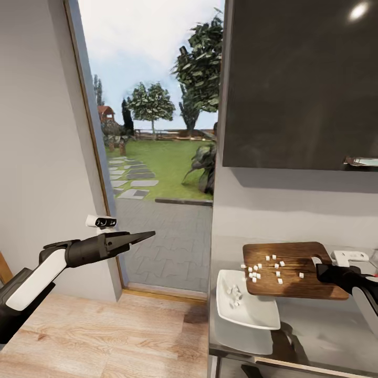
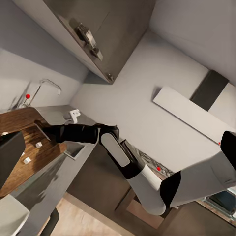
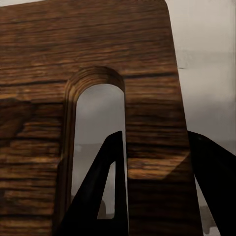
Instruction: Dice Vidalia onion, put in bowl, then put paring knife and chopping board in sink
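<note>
The left arm (image 1: 37, 275) has a glossy white shell on the forearm between matte black joints, ending in a black wrist and long, pointed black fingers (image 1: 137, 237). A small white camera pod (image 1: 101, 222) with dark lenses sits on the wrist. The right arm (image 2: 120, 155) has the same white-and-black segments, with flat triangular black fingers (image 3: 101, 196).

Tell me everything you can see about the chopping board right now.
The chopping board is a brown wooden rectangle with rounded corners and dark grain. An oblong handle slot is cut near one end, and there the right gripper clamps it, one finger through the slot, the other past the board's edge. It is held over the countertop, its far end overlapping the white bowl. Small pale diced onion bits lie scattered on it, and a few are in the bowl.
</note>
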`<state>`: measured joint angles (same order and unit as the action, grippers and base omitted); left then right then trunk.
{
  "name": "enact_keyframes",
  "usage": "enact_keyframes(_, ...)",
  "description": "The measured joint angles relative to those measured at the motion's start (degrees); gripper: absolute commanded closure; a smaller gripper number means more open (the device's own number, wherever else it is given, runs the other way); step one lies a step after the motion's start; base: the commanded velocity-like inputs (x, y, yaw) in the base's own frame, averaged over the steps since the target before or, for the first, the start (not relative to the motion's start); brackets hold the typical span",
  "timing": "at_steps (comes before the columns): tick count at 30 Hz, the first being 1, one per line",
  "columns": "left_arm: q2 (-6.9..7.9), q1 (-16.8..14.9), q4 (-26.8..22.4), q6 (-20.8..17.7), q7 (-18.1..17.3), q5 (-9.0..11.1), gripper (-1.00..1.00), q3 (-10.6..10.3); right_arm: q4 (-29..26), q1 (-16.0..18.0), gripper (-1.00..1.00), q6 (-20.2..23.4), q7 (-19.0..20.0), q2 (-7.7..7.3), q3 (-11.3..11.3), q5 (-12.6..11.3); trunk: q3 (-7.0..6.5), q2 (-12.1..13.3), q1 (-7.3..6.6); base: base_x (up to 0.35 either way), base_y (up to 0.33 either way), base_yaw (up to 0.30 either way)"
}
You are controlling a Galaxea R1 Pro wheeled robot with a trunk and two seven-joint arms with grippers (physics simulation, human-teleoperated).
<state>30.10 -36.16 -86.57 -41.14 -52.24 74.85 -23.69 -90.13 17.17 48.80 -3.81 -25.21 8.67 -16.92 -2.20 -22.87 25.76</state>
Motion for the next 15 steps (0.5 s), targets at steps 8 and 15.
enact_keyframes(8,-0.51,0.0,0.03,0.0,0.06,-0.07,-1.0,-0.01,0.0,-0.02,1.0,0.11,-0.19,0.04,-0.2,-0.05,0.0,0.0,0.0,0.0,0.0,0.0)
enact_keyframes(15,-1.76,0.0,0.06,-0.05,0.19,-1.55,-1.0,0.0,0.0,-0.03,1.0,0.23,-0.22,0.0,-0.44,-0.04,0.0,0.0,0.0,0.0,0.0,0.0)
